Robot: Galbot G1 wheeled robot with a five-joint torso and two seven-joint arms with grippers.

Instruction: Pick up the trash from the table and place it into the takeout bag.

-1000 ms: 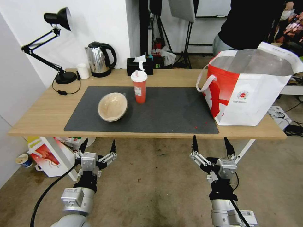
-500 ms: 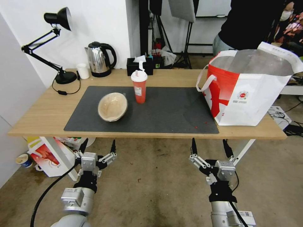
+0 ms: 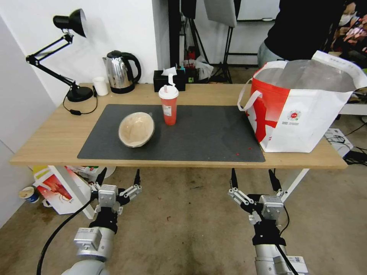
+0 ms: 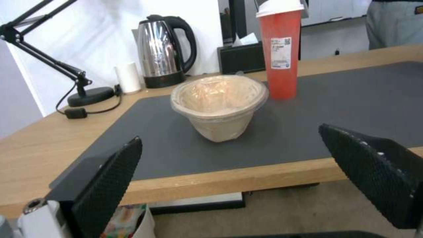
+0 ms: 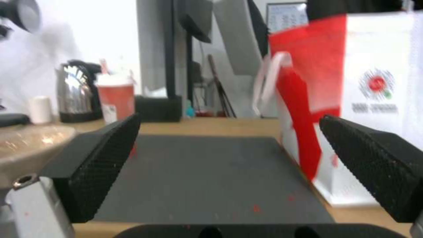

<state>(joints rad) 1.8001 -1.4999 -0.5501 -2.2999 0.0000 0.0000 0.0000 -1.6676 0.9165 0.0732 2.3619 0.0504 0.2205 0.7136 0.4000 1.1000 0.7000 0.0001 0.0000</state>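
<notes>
The table (image 3: pixel 57 141) carries a dark grey mat (image 3: pixel 206 133), used here as the reference. The tan paper bowl (image 3: pixel 136 129) sits on the mat's left part, upright with its opening facing up. The red drink cup (image 3: pixel 168 105) stands upright just beside the bowl, toward the mat's far edge. The takeout bag (image 3: pixel 302 110) stands upright off the mat's right end with its mouth open and one white loop handle hanging toward the mat. Small red scraps lie on the mat near its right front corner. The left gripper (image 3: pixel 117 177) hangs below the table's front edge, in front of the mat's left part, fingers spread and holding nothing. The right gripper (image 3: pixel 252 179) hangs below the front edge, in front of the mat's right end, fingers likewise spread and empty.
</notes>
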